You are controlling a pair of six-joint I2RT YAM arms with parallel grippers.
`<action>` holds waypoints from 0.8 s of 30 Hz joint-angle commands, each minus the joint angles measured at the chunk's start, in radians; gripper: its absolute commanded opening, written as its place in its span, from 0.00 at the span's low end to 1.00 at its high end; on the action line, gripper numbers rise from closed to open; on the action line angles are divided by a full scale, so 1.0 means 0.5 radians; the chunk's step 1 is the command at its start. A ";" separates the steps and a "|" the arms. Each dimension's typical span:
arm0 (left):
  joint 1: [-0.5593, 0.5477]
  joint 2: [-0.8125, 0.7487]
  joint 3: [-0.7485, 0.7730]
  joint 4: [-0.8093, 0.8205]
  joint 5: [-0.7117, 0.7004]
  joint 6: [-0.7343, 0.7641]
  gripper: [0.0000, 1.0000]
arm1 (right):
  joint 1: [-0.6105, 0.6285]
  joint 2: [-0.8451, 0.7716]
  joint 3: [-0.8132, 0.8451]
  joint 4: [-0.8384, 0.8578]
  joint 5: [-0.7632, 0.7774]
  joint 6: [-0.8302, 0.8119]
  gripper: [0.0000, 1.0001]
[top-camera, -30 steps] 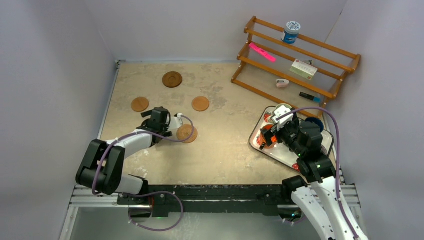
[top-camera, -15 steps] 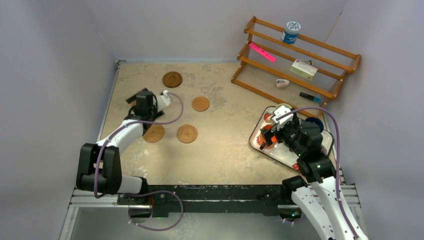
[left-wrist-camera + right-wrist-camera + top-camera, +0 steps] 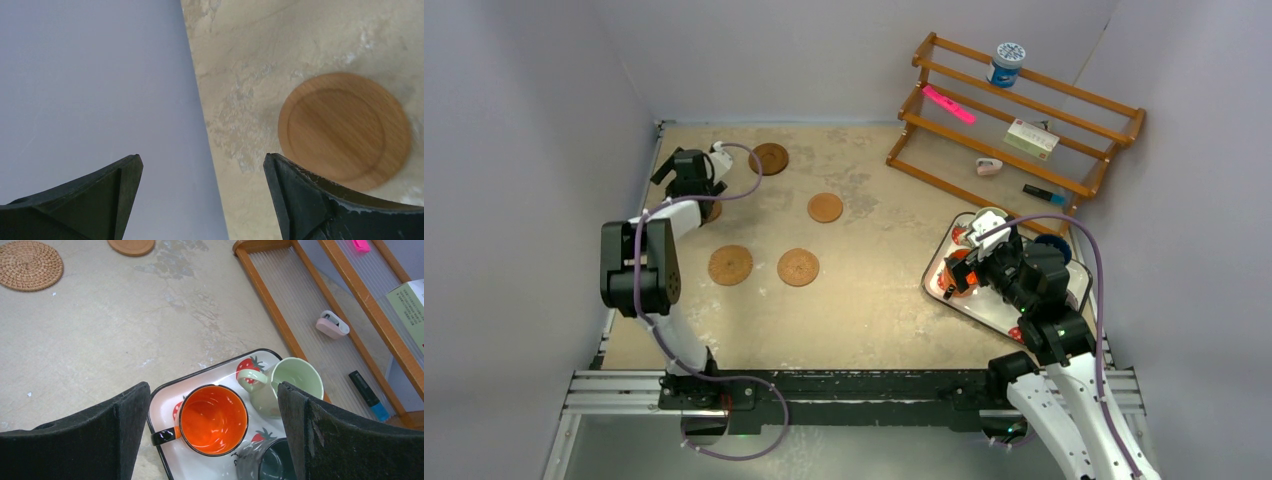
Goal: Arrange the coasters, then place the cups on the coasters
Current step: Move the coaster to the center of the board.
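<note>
Four coasters show in full on the table in the top view: a dark wooden rimmed one [image 3: 770, 158], a flat one [image 3: 825, 207], and two near the front [image 3: 730, 265] [image 3: 798, 267]. A fifth [image 3: 711, 210] peeks from under the left arm. My left gripper [image 3: 686, 163] [image 3: 202, 165] is open and empty at the back-left wall, with the wooden coaster [image 3: 345, 130] just off its right finger. My right gripper [image 3: 969, 265] [image 3: 214, 387] hangs open above the orange cup [image 3: 214, 419]. The pale green cup [image 3: 292, 382] and a dark grey-teal cup [image 3: 272, 462] stand beside it. A dark blue cup [image 3: 1052, 243] shows behind the right wrist.
The cups stand in a white strawberry-print tray [image 3: 989, 312] at the right. A wooden rack [image 3: 1014, 110] at the back right holds a blue-and-white tub [image 3: 1006, 62], a pink marker and small items. The grey side wall [image 3: 90, 75] is close on the left gripper's left.
My left arm has swung from the front-middle coaster to the back-left corner, uncovering the front-left coaster and covering most of another. The right arm has not moved.
</note>
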 commanded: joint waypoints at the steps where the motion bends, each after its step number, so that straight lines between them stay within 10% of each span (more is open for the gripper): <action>1: 0.062 0.167 0.247 0.053 0.084 -0.126 1.00 | 0.011 -0.008 -0.003 0.011 -0.028 -0.011 0.99; 24: 0.075 0.432 0.424 -0.212 0.394 -0.213 1.00 | 0.008 0.007 -0.009 0.020 -0.015 -0.017 0.99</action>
